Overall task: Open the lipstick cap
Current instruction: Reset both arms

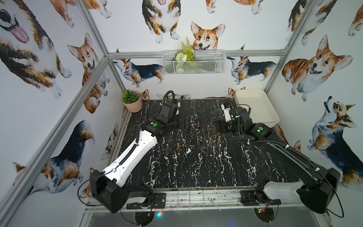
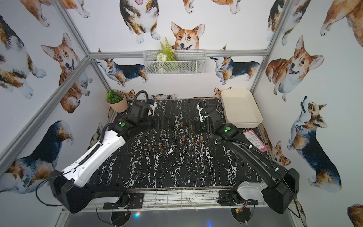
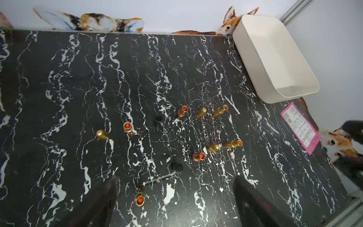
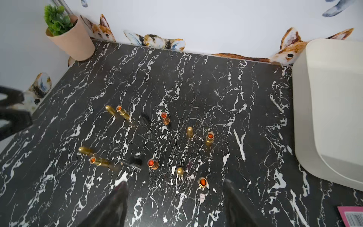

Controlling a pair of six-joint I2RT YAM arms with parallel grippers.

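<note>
On the black marble table (image 1: 196, 167), between the two arms: a group of small gold lipsticks (image 1: 201, 139), all upright. The wrist views show six with the orange-red stick bare at the top, so uncapped. Gold caps (image 4: 189, 131) stand on the table beside some of them, apart from the tubes. Small dark bits (image 3: 176, 167) lie among them; too blurred to identify.

The left gripper (image 3: 175, 178): fingers spread wide, nothing between them, above the table. A lipstick (image 3: 140, 198), uncapped with a cap beside it, stands below the gap, nearer one finger, untouched.

The right gripper (image 4: 174, 182): fingers likewise spread, holding nothing. A paired lipstick (image 4: 202, 182), uncapped with a cap just beside it, stands below, close to one finger but clear of it.

In both top views the grippers face each other across the far half of the table, the lipsticks between them.

Surroundings: cream tub (image 1: 253, 104) in the far right corner; potted plant (image 1: 131, 102) in the far left corner; pink paper slip (image 2: 255, 140) at the right edge, just in front of the tub.
</note>
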